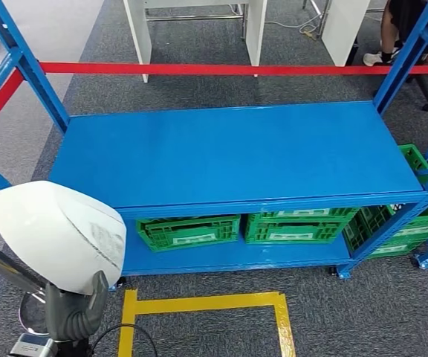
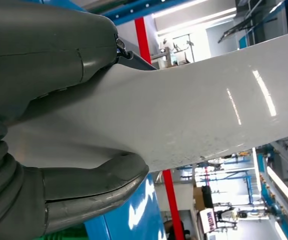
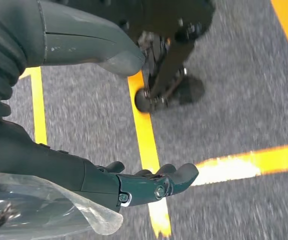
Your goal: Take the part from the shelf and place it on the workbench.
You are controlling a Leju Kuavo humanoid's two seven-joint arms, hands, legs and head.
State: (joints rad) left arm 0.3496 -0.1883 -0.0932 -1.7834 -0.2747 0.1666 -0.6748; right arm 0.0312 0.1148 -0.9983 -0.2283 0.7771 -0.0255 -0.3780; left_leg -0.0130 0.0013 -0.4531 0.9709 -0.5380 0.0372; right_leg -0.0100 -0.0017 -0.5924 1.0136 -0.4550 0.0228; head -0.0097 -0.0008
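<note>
Left robot hand grips the white part in front of the blue shelf.

The left robot hand is closed on the large, smooth white curved plastic part, with the thick grey thumb pressed on one face and the fingers on the other. The right robot hand holds nothing; its fingers are stretched and apart above the grey carpet floor with yellow tape lines. The blue metal shelf has a bare upper board; green plastic crates sit on the lower board. A red bar runs behind.
</note>
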